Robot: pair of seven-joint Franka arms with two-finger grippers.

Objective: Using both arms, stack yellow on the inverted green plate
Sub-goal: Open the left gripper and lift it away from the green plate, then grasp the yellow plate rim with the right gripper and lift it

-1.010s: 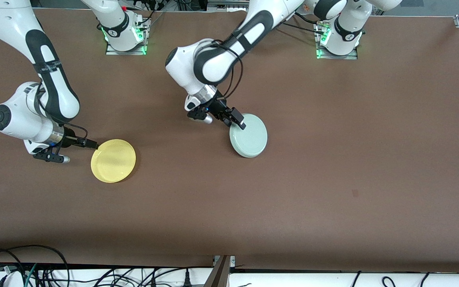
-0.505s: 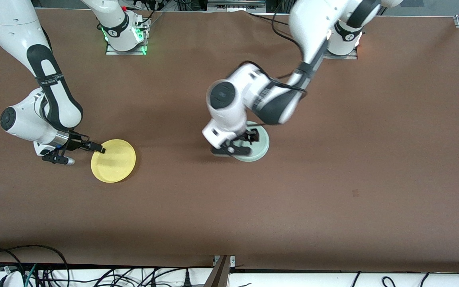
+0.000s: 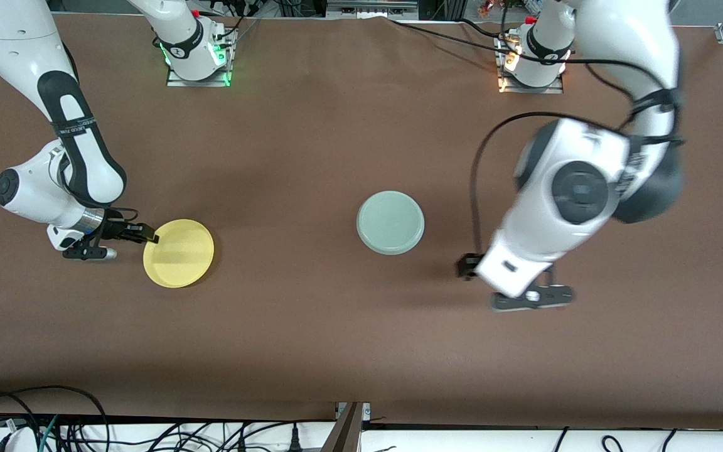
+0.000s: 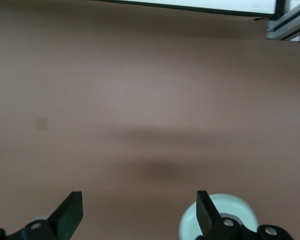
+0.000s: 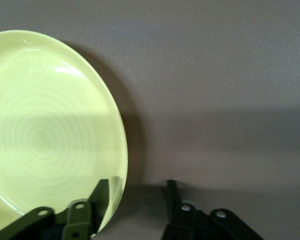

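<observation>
The yellow plate [image 3: 178,252] lies rim-up on the table toward the right arm's end. My right gripper [image 3: 147,236] is low at its edge. In the right wrist view it [image 5: 136,184] is open and straddles the yellow plate's [image 5: 50,135] rim: one finger is over the inside, the other stands off outside with a gap. The green plate [image 3: 390,222] lies upside down mid-table, flat underside up, with nothing touching it. My left gripper [image 3: 469,269] hangs over bare table toward the left arm's end, mostly hidden under its wrist. It [image 4: 140,200] is open and empty, with the green plate's edge [image 4: 235,212] beside one finger.
The brown table [image 3: 361,351] stretches bare toward the front camera. Cables [image 3: 35,427] hang below its front edge. The two arm bases [image 3: 197,56] stand along the edge farthest from the front camera.
The left arm has left the green plate and swung away toward its own end of the table; the plate now lies flat and free. The right gripper's jaws have narrowed at the yellow plate's rim.
</observation>
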